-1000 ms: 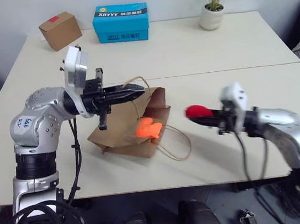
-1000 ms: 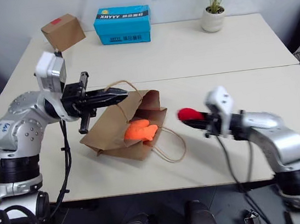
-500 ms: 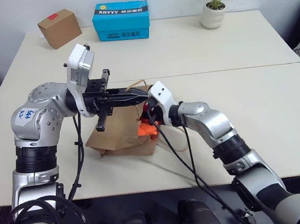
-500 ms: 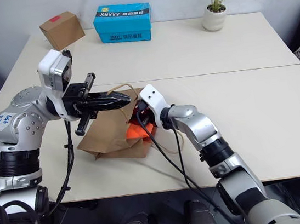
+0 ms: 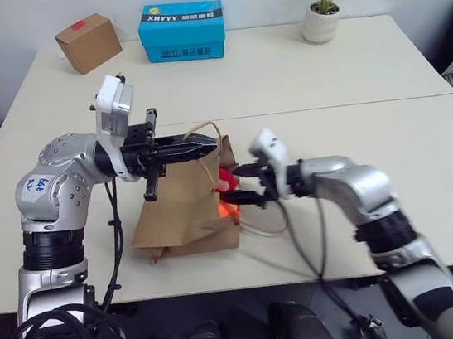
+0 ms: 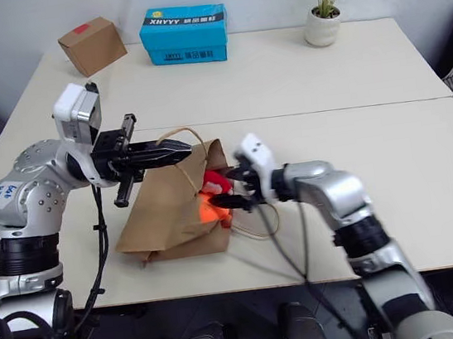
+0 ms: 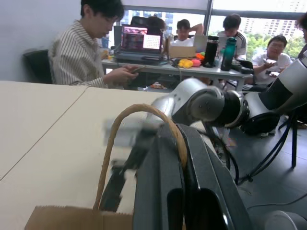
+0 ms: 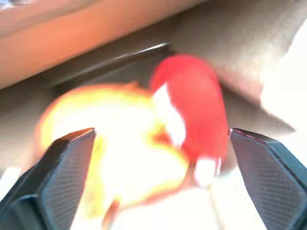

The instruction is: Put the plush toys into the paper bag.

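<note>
The paper bag lies on the near part of the counter, its mouth facing the right gripper, whose jaws stand wide open just outside it. In the mouth sit the red plush toy and the orange plush toy, touching. The left gripper, jaws closed on the bag's handle, holds it up.

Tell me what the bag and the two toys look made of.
The bag: brown kraft paper, matte and creased, its handle apparently twisted paper cord. The red toy and the orange toy: probably soft fabric; blur hides any pile.
</note>
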